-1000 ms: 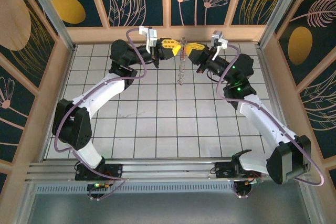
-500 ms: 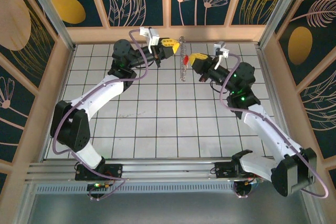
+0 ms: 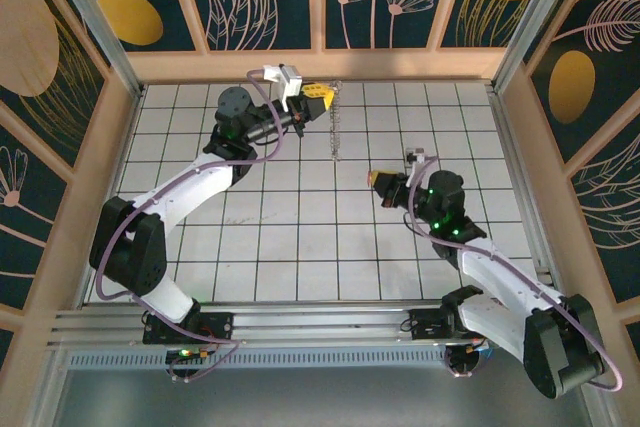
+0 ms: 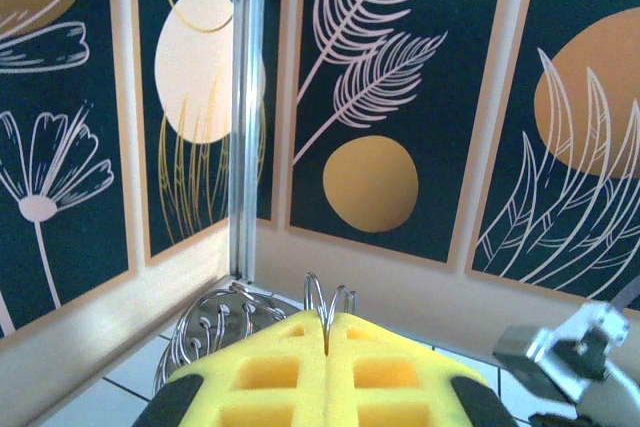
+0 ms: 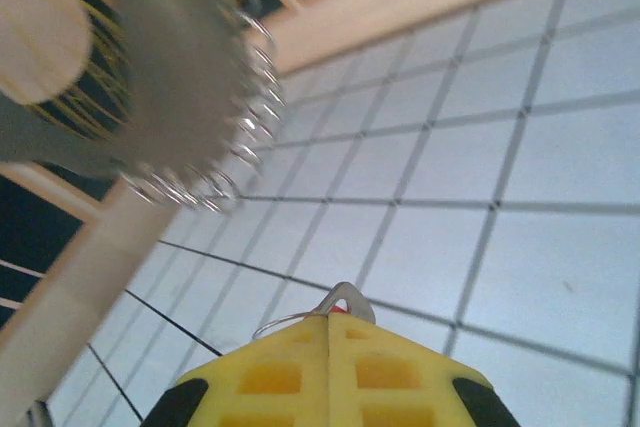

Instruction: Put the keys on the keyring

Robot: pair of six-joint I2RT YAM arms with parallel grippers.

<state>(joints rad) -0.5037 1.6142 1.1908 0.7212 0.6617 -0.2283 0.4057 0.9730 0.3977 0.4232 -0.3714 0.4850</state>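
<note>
Left pincer, right pincer: clamped.

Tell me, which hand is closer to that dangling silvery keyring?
Left. The left hand pinches the keyring at its top, so they touch. The right hand sits apart from it, farther right and nearer the table front, shut on a small metal piece.

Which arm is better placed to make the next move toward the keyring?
Right. The left gripper is shut on the keyring, holding it hanging near the back wall, so it should stay put. The right gripper sits apart from it, pinching a thin silvery piece, free to approach.
</note>
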